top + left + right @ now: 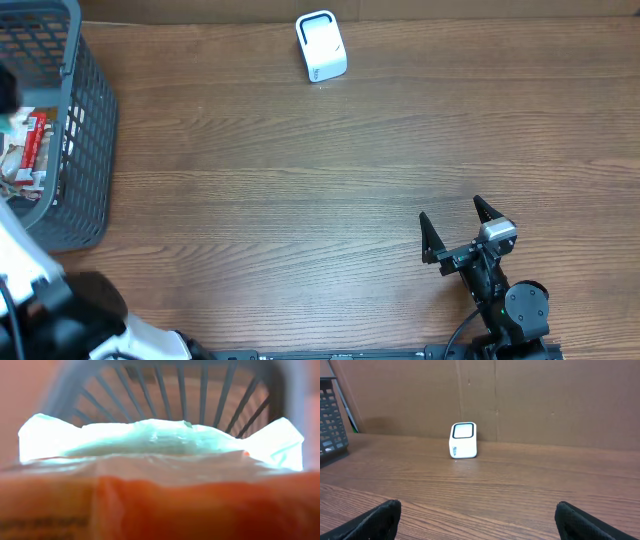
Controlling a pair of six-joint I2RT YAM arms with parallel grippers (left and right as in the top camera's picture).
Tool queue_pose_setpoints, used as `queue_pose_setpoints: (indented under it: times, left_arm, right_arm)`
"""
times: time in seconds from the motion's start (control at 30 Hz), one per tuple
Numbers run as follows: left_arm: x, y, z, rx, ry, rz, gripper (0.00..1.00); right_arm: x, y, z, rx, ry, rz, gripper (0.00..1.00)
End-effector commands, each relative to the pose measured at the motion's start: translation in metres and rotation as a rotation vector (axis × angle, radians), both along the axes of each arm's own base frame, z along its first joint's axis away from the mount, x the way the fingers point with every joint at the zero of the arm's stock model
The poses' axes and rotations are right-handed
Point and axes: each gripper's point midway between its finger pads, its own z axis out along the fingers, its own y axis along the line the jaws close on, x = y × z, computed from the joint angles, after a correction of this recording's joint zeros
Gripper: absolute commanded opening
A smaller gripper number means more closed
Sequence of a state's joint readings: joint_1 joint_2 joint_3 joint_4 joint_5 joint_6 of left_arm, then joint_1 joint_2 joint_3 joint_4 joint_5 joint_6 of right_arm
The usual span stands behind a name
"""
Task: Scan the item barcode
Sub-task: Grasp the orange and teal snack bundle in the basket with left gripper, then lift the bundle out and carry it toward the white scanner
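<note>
While your right claw (450, 208) hovers over the wooden table (300, 200) with its fingers spread wide and nothing between them, your left claw is above the grey basket (85, 120), close against a white plastic packet (160, 440). Its fingers are hidden, so I cannot tell whether it grips. The white scanner (321, 46) stands at the far edge, well apart.

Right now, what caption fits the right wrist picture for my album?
The right claw stands open, facing the little white scanner across the wooden table.
</note>
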State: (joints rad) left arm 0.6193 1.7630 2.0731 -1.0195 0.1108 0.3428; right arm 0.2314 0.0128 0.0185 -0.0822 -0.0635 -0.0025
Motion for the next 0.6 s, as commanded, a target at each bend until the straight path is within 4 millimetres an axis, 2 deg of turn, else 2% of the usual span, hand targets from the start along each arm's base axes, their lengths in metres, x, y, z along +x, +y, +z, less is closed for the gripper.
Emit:
queue_pose_setpoints:
  times: [0.0, 0.13, 0.27, 0.4, 0.57]
  left_arm:
    - [-0.022, -0.018, 0.056, -0.024, -0.153, 0.076, 0.55]
    - [-0.040, -0.044, 0.078, -0.076, -0.212, 0.102, 0.52]
    - [-0.052, -0.084, 0.087, -0.136, -0.220, 0.080, 0.52]
    - [-0.056, -0.122, 0.079, -0.198, -0.173, 0.033, 0.50]
    - [-0.059, -0.174, 0.053, -0.308, -0.056, -0.031, 0.41]
  right_arm:
    - [0.000, 0.001, -0.002, 0.003, -0.002, 0.004, 1.00]
    - [0.000, 0.001, -0.002, 0.003, -0.002, 0.004, 1.00]
    - [0.000, 0.001, -0.002, 0.003, -0.002, 0.004, 1.00]
    - [0.000, 0.001, -0.002, 0.003, -0.002, 0.004, 1.00]
    - [0.000, 0.001, -0.002, 0.003, -0.002, 0.004, 1.00]
